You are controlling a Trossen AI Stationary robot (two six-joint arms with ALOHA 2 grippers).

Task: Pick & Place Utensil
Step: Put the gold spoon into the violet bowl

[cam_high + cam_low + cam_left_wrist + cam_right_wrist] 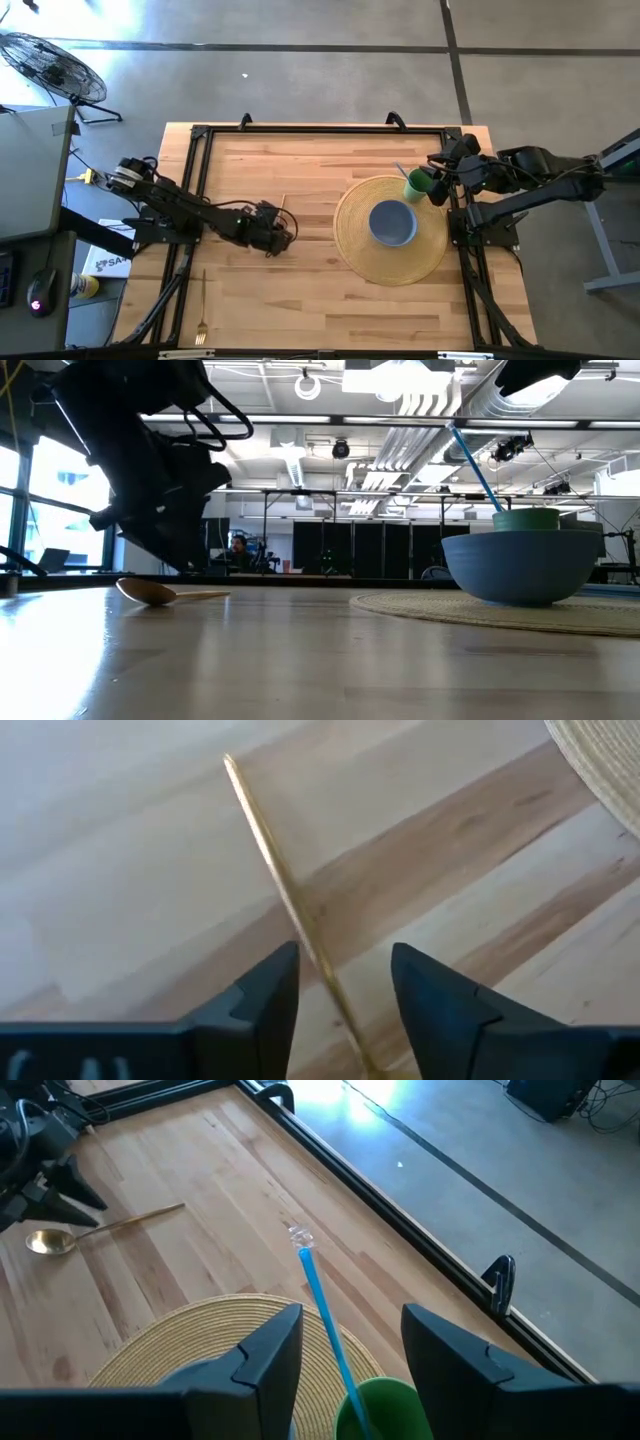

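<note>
Gold spoon (95, 1230) flat on table (300, 300), left of woven mat (390, 262). Left gripper (343, 982) low over thin handle, fingers (268, 990) parted either side, nothing held. Looks light, stiff, slick metal; best pinched mid-handle. Right gripper (345, 1345) hovers by green cup (385, 1405), half open, empty.

From above, the left gripper (272, 238) covers most of the spoon (283, 205); only a thin end of its handle shows past the dark fingers. In the left wrist view the spoon's handle (290, 900) runs out between the fingers and its bowl is cut off by the picture's edge. The fork (203, 312) near the table's front edge is too small to make out its tines. In the low view the bowl (522, 567) hides most of the cup (526, 518), and the arm above is cut off.
</note>
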